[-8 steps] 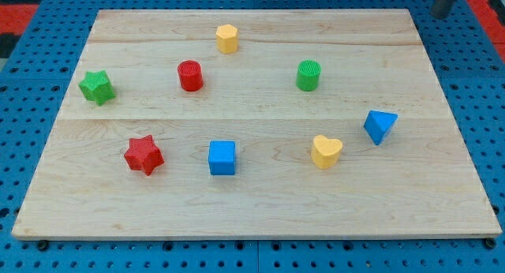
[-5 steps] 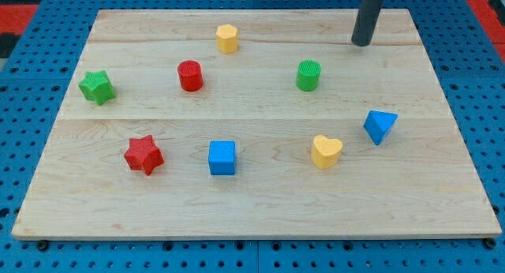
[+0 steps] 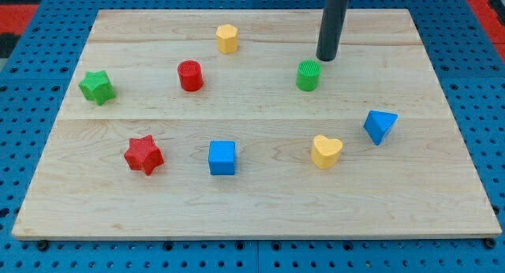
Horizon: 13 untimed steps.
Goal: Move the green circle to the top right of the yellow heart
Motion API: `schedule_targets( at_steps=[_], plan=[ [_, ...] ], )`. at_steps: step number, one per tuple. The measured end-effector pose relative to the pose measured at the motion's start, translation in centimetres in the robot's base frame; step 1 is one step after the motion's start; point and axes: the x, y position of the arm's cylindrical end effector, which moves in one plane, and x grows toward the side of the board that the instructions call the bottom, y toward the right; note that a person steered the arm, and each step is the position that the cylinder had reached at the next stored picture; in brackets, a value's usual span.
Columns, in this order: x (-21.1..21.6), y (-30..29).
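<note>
- Eight blocks lay on the wooden bench [image 3: 442, 186]: two green, two red, two yellow, two blue.
- Greens: one green circle [image 3: 308, 75] in the upper right part of the bench, and one green star [image 3: 97, 87] close to the left edge.
- Reds: one red cylinder [image 3: 190, 75] in the upper left part, and one red star [image 3: 144, 155] toward the bottom left corner.
- Yellows: one yellow hexagon-like block [image 3: 227, 38] near the top edge, and one yellow heart [image 3: 326, 151] in the lower right part.
- Blues: one blue cube [image 3: 222, 157] near the bottom middle, and one blue triangle [image 3: 379, 125] toward the right edge, up and to the right of the heart.
- The arm carried no pincer, only a dark rod, so there was nothing to be open or closed; my tip [image 3: 327, 58] rested on the bench.
- The green circle sat just beside my tip, on its lower left side; whether they touched, I couldn't tell.
- The green circle lay well above the yellow heart, slightly left of it, the two well apart.
</note>
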Motion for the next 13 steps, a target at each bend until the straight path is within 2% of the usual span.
schedule_targets(
  at_steps=[1,3,4,8,11,12,13],
  plan=[
    [0.0,0.1],
    [1.9,-5.7],
    [3.7,-6.6],
    [11.2,-1.2],
    [9.4,-0.8],
    [8.4,-3.1],
    [6.8,-3.0]
  ],
)
